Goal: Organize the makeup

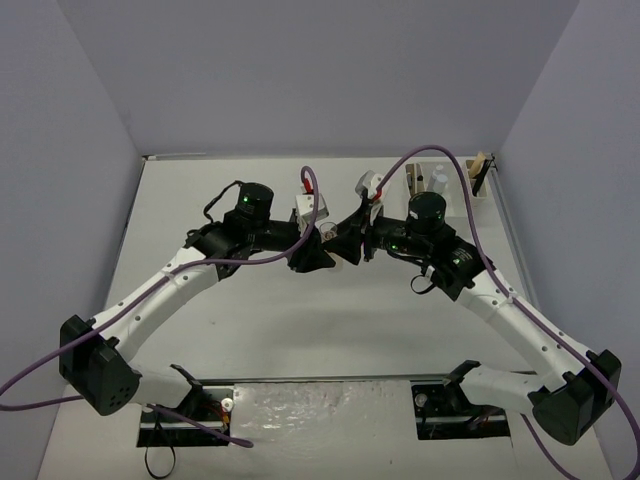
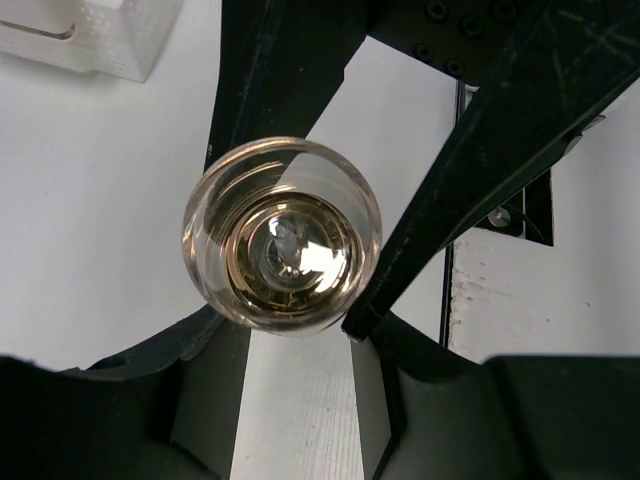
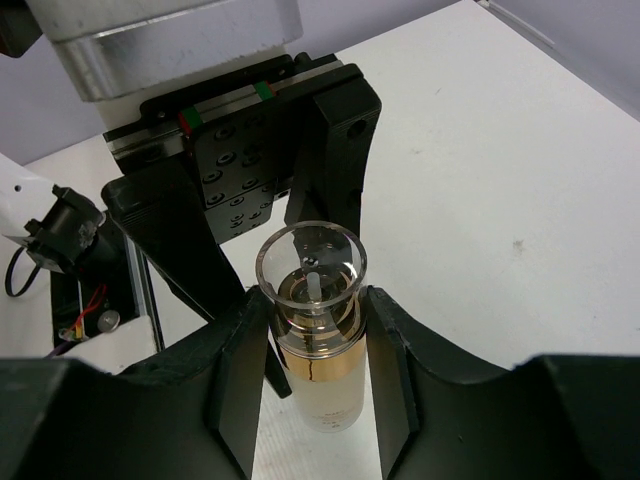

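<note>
Both grippers meet mid-frame, the right gripper (image 1: 352, 244) clamped on a gold-collared bottle (image 3: 318, 385), the left gripper (image 1: 312, 256) gripping its pale lower body.

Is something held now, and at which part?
The right pincer grips the bottle at its gold collar, under the clear cap. The left pincer grips too, at the pale lower body.

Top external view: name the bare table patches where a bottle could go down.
Bare: the wide table stretch between the left arm and right arm, plus the back-left corner. Crowded: the back-right corner, lined with white holders.
</note>
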